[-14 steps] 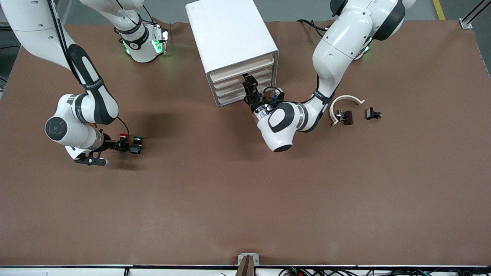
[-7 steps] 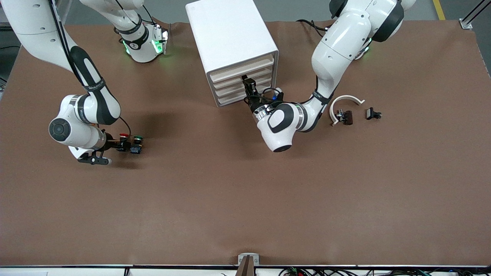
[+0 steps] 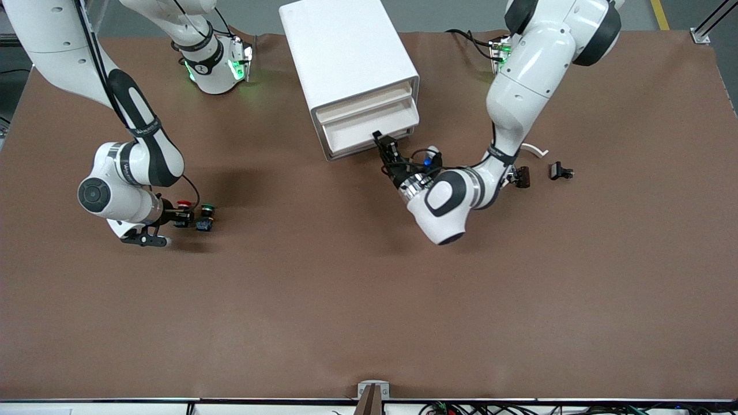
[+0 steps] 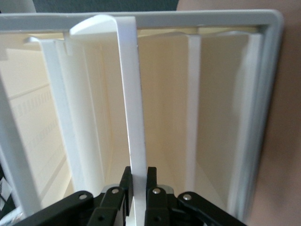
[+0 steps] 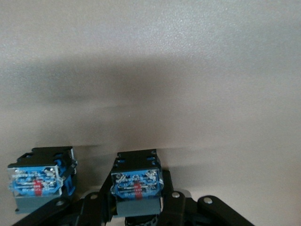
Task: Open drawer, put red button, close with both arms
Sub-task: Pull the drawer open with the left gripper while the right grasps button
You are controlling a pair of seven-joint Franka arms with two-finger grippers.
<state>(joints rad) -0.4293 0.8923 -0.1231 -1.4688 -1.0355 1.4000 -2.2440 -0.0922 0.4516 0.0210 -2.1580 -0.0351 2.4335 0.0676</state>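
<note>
Two white jointed arms work at a brown-covered table [image 3: 369, 300], with a white plastic drawer cabinet [image 3: 346, 52] as landmark. The left gripper [image 3: 385, 145] sits in front of the cabinet, its black fingers [image 4: 151, 181] pinched on the thin white handle [image 4: 134, 117] of a cream drawer [image 3: 369, 129] that stands pulled partway out. The right gripper [image 3: 183, 218] is low at the table, well apart from the cabinet toward the right arm's end and nearer the front camera, closing on the red button [image 3: 184, 204], a small switch with a round red cap and a black-and-blue body [image 5: 136, 181]. Just beside it stands a like switch with a green cap [image 3: 207, 207]; its blue body [image 5: 40, 181] is close to one finger. Both bodies carry a small printed label, too fine to read. Toward the left arm's end lie a curved white plastic piece [image 3: 535, 150], a dark brown block [image 3: 522, 176] and a small black clip [image 3: 559, 171]. The broad tabletop nearer the front camera than the cabinet lies bare.
</note>
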